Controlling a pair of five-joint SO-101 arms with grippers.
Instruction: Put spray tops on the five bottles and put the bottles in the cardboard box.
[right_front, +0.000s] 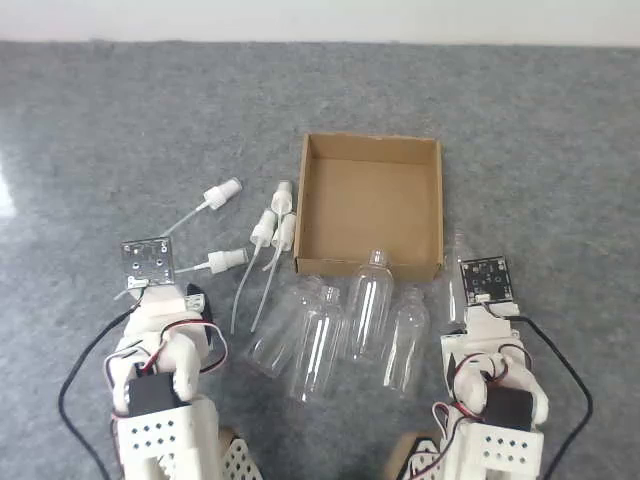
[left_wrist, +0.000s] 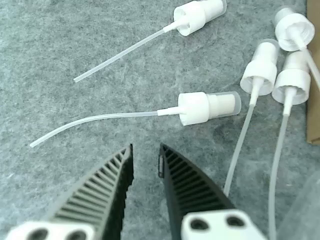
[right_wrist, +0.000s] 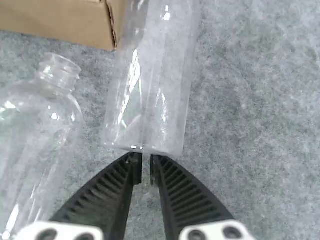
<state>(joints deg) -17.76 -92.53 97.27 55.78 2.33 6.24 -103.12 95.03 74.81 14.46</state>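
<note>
Five empty bottles (right_front: 368, 305) lie mid-surface by the cardboard box (right_front: 340, 264), with the spray tops (right_front: 227, 259) toward the left edge. The bottles are judged light, slick and dentable, best gripped mid-body, while the left gripper (left_wrist: 146, 147) has its fingers slightly parted and the right gripper (right_wrist: 145, 156) nearly closed, both empty.

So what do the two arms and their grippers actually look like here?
The left arm and right arm are white plastic shells around black servos, with thin red and white wires looped at the joints and a black cable trailing off each. The left gripper and right gripper have black, ribbed fingers tapering to points on white mounts.
</note>
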